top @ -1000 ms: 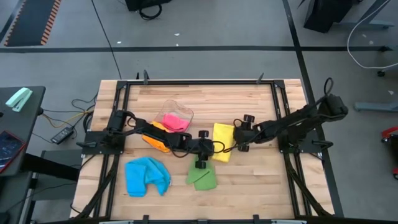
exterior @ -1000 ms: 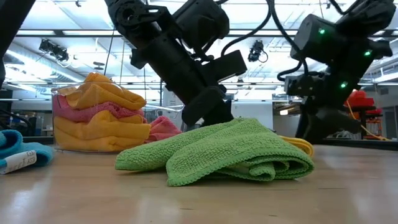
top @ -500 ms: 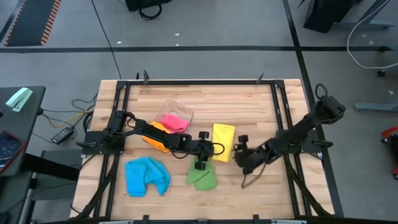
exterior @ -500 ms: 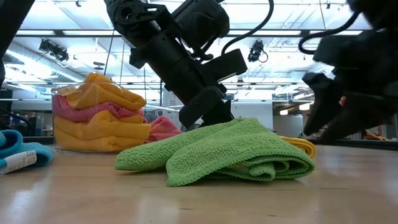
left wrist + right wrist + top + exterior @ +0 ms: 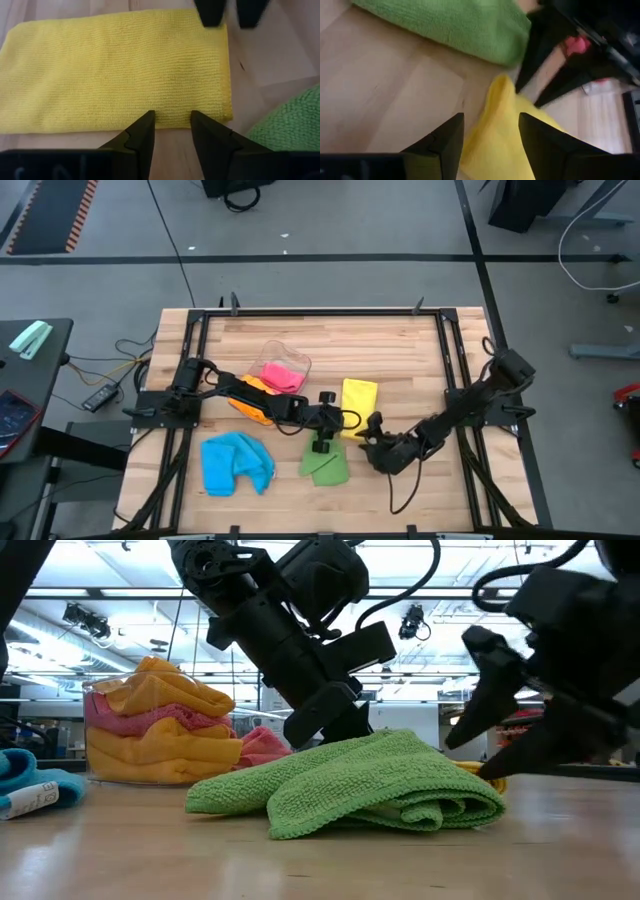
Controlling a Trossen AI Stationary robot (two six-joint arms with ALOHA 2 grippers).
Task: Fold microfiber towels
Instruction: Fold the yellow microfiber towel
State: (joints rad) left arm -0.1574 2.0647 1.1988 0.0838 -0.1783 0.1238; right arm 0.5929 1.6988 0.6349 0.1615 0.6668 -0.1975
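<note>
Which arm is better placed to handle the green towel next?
Probably the left: the left gripper, open, sits at the green towel's far edge. The right gripper, also open, is beside the yellow towel.

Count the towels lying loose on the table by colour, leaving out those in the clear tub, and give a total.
Blue towel: 1
Green towel: 1
Yellow towel: 1
Orange towel: 0, those are in the clear tub
Total: 3 loose towels
</note>
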